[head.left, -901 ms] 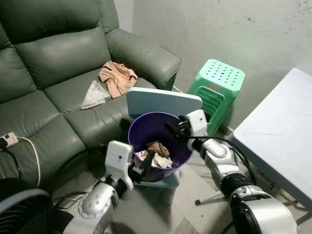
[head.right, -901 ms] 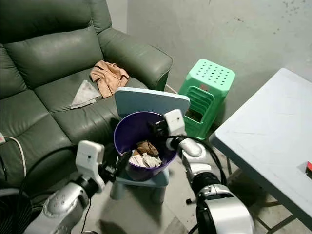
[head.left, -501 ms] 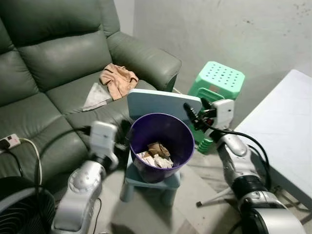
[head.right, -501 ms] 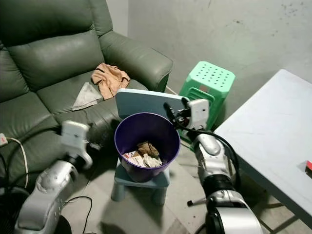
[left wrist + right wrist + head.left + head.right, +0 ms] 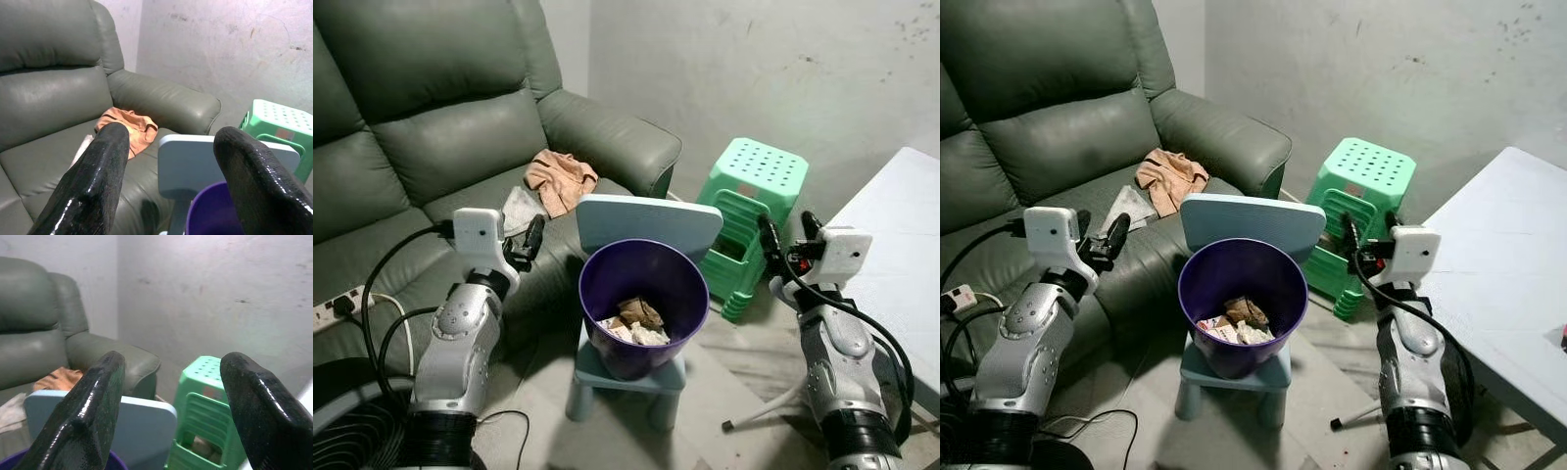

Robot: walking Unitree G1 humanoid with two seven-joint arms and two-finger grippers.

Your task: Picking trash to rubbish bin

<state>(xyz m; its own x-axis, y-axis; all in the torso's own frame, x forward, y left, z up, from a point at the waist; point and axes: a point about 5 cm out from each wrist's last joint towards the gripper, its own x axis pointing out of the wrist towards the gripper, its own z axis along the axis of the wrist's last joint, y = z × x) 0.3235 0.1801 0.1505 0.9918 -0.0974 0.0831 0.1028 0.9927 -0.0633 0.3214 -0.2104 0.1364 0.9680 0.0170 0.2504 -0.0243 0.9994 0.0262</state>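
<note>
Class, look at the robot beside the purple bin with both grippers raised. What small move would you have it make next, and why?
Probably reach the left gripper toward the grey cloth on the sofa. Both grippers are open and empty, the purple bin already holds crumpled trash, and the left gripper sits nearest the cloth. The right gripper hovers by the green stool.

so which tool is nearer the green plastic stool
Right. The right tool hangs open just beside the green plastic stool, at its table-side edge. The left tool is open over the sofa seat, across the purple bin.
</note>
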